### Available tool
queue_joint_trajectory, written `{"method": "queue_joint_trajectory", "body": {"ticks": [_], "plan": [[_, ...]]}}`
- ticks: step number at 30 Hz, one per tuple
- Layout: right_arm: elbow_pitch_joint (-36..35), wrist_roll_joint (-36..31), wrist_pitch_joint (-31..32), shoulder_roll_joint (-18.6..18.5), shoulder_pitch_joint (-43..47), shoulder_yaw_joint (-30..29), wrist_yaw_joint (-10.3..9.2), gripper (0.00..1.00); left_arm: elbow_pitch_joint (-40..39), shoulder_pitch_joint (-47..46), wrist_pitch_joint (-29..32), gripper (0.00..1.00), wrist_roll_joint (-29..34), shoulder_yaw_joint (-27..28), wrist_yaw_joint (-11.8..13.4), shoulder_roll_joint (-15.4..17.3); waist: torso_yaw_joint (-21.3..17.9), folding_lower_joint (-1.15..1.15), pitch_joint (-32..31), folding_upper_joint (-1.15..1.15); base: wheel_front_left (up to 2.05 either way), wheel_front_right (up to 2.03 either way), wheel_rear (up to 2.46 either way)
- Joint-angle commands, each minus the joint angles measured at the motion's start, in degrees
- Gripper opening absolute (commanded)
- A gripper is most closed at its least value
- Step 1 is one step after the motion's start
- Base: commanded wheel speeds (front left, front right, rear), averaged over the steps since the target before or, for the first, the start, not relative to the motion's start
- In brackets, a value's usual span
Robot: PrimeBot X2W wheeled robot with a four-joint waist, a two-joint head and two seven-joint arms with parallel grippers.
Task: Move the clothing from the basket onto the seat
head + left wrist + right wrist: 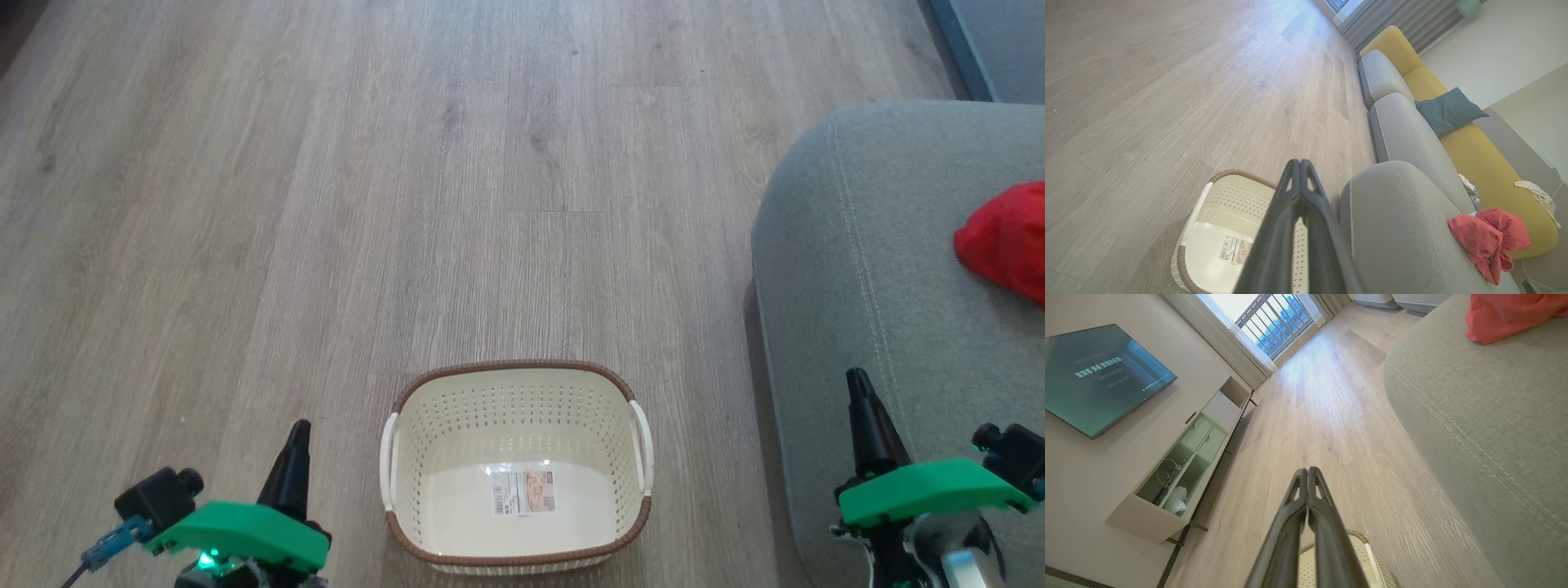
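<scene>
The cream basket stands on the wooden floor at the bottom centre of the head view, with just a paper label inside it. The red clothing lies bunched on the grey-green seat at the right. My left gripper is shut and holds nothing, left of the basket. My right gripper is shut and holds nothing, over the seat's near corner. In the left wrist view, the left gripper sits above the basket, with the clothing on the seat. The right wrist view has the right gripper, the seat and the clothing.
A long sofa with yellow cushions and a teal pillow runs beyond the seat. A low TV cabinet and a wall screen line the opposite wall. Bare wooden floor stretches ahead of the basket.
</scene>
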Motion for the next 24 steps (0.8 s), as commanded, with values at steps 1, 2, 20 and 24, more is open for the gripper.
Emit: {"method": "queue_joint_trajectory", "body": {"ticks": [1, 2, 20, 24], "plan": [[-1.5, 1.5, 0.4, -0.2, -2.8, 0.0, 0.01, 0.0, -2.2, -3.5, 0.4, 0.0, -1.4, 1.6, -0.5, 0.0, -0.1, 0.0, 0.0, 0.0, 0.0, 0.0, 0.0], [-1.5, 2.1, 0.6, -0.2, -2.9, -0.1, 0.01, 0.0, -2.2, -3.5, 0.5, 0.0, -2.0, 1.7, -0.5, 0.0, -0.1, 0.0, 0.0, 0.0, 0.0, 0.0, 0.0], [-1.0, 13.0, 3.6, 0.2, -3.8, -1.2, 0.01, 0.0, -2.8, -4.1, 3.6, 0.0, -12.6, 3.8, -1.0, 0.0, -1.2, 0.0, 0.0, 0.0, 0.0, 0.0, 0.0], [-0.9, 15.4, 4.3, 0.3, -4.0, -1.4, 0.01, 0.0, -3.0, -4.2, 4.3, 0.0, -14.9, 4.2, -1.1, 0.0, -1.5, 0.0, 0.0, 0.0, 0.0, 0.0, 0.0]]}}
